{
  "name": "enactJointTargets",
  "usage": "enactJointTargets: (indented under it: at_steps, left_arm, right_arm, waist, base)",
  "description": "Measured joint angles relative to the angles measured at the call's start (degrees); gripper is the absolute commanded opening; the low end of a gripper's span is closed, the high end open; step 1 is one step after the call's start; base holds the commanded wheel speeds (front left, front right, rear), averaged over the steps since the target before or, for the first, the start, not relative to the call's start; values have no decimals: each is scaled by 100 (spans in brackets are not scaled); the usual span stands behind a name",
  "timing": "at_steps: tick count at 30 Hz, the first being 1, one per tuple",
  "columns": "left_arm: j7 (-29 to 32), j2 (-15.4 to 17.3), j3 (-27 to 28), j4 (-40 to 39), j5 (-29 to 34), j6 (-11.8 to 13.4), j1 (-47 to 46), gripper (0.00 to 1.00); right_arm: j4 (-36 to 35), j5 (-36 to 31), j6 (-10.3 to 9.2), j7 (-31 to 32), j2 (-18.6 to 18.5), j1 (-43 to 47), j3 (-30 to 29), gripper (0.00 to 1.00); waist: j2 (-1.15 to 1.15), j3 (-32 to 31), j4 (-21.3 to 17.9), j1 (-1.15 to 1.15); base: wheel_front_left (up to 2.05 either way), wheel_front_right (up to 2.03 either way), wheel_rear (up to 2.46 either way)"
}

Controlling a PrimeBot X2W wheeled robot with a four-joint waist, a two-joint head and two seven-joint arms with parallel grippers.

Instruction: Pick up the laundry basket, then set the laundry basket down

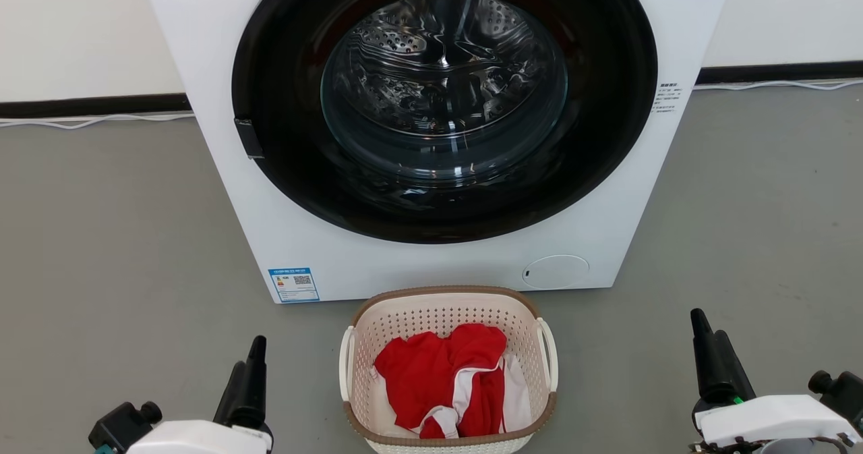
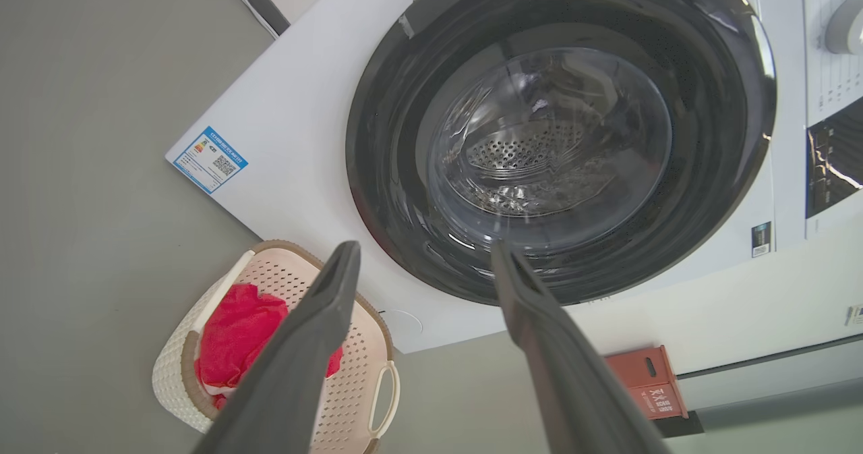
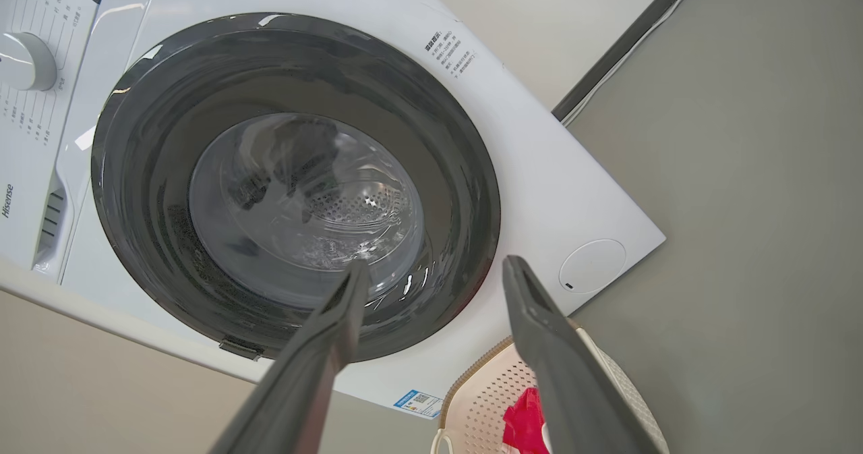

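At the lower left of the head view the left pincer (image 1: pixel 248 356) rises from the bottom edge, which cuts off its pale wrist. The left wrist view shows its two dark fingers (image 2: pixel 317 319) spread apart, one of them crossing in front of the basket. A thin white cable (image 1: pixel 81 122) runs along the wall behind, above bare grey floor (image 1: pixel 101 238).

Next comes a blue label (image 1: pixel 294 284) on the lower corner of the washing machine (image 1: pixel 222 69); its print is too small to read. The machine's top is out of frame, and reflections on the glass door (image 1: pixel 445 103) blur the drum behind it.

The laundry basket (image 1: pixel 445 292) stands on the floor just in front of the machine, midway between the two arms and apart from both. Its near rim is just inside the frame. A red garment (image 1: pixel 431 373) and some white cloth (image 1: pixel 518 393) cover its bottom.

A round white flap (image 1: pixel 555 271) sits low on the machine's right. The right pincer (image 1: pixel 708 326) stands at the lower right, fingers parted in the right wrist view
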Motion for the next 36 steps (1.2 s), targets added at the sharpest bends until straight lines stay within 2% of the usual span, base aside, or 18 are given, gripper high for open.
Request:
enactJointTargets:
  at_steps: [21, 36]
  left_arm:
    - [-322, 11, -124, -92, 1684, 71, 90, 100]
    - [-563, 20, -158, -137, 2765, 75, 169, 100]
  right_arm:
    - [4, -1802, 1, -316, -146, -2, 141, 100]
    - [23, -2852, 2, -586, -179, -3, 190, 100]
  waist:
    - [0, -20, -79, 0]
    - [0, -13, -115, -1]
  base:
    - [0, 0, 0]
    - [0, 0, 0]
